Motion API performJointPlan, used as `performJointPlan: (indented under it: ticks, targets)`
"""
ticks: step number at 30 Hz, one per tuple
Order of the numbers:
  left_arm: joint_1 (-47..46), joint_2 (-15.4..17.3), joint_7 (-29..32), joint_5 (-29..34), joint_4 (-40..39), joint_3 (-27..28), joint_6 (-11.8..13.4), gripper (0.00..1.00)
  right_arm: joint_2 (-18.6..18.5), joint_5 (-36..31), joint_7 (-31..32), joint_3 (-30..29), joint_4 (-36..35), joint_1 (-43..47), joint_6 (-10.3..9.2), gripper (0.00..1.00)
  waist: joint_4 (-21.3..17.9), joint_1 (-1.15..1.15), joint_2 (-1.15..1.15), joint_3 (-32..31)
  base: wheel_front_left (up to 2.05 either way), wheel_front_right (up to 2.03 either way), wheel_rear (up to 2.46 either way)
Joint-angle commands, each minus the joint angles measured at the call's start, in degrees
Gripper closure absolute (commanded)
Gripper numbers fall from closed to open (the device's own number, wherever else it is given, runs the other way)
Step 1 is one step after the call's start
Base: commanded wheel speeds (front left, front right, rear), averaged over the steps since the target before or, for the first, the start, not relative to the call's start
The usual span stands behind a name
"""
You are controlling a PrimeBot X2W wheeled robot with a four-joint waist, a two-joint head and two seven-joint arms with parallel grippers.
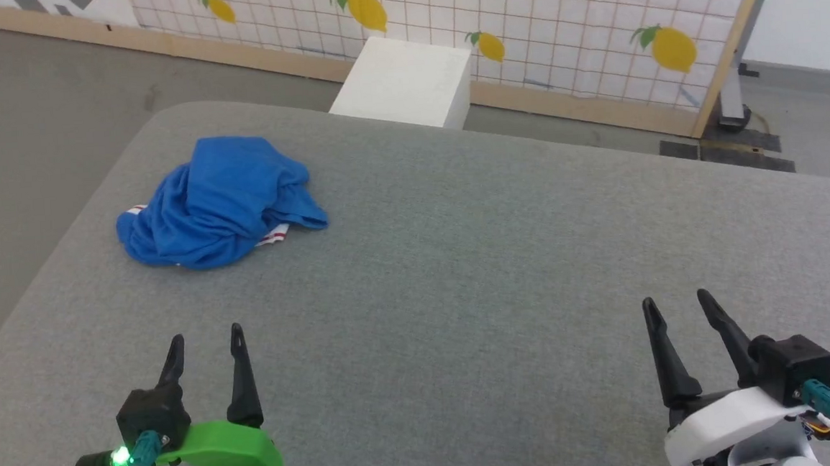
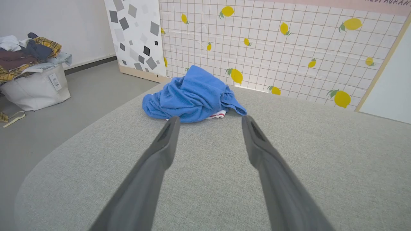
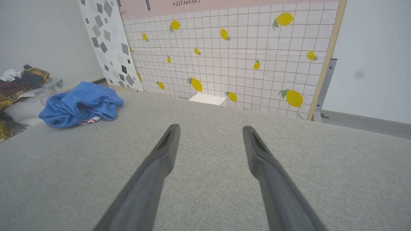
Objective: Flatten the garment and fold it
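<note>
The left gripper (image 1: pixel 205 334) hangs over the near edge of the grey padded surface (image 1: pixel 460 259) with its two dark fingers (image 1: pixel 240 373) spread wide. Nothing is between them and they touch nothing that can be seen. In the left wrist view the left gripper (image 2: pixel 210 117) shows the same wide gap, with bare grey weave below it. The right gripper (image 1: pixel 675 297), at the near right of the surface, is spread just as wide and is also empty. In its own wrist view the right gripper (image 3: pixel 211 126) points across open grey fabric toward a white box (image 3: pixel 208 98) that stands beyond the far edge, in front of a lemon-patterned panel (image 3: pixel 224 57). The garment (image 1: pixel 218 202) lies crumpled in a bright blue heap on the far left part of the surface, close to its left edge, with a bit of red-striped white trim showing at its near side. It sits ahead of the left gripper, apart from it, with bare surface between. In the left wrist view the garment (image 2: pixel 192 96) lies straight beyond the fingertips. From the right gripper the garment (image 3: pixel 80 102) is well apart, far off to the left. A bag of clothes (image 2: pixel 35 86) stands on the floor beyond the surface's left side.
</note>
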Motion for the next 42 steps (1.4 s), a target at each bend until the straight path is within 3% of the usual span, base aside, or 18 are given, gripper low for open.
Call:
performJointPlan:
  ticks: [1, 42]
  targets:
    - [0.98, -0.16, -0.8, -0.94, 0.13, 0.0, 0.3, 0.0, 0.01, 0.85, -0.83, 0.28, 0.4, 0.84, -0.04, 0.0, 1.01, 0.0, 0.0, 0.02, 0.0, 0.0, 0.0]
    - [2.32, -0.21, -5.86, -1.6, 2.57, 1.19, 1.01, 0.0, 0.02, 4.22, -6.0, 1.54, 4.17, 1.51, -0.07, 0.0, 10.82, 0.0, 0.0, 0.45, 0.0, 0.0, 0.0]
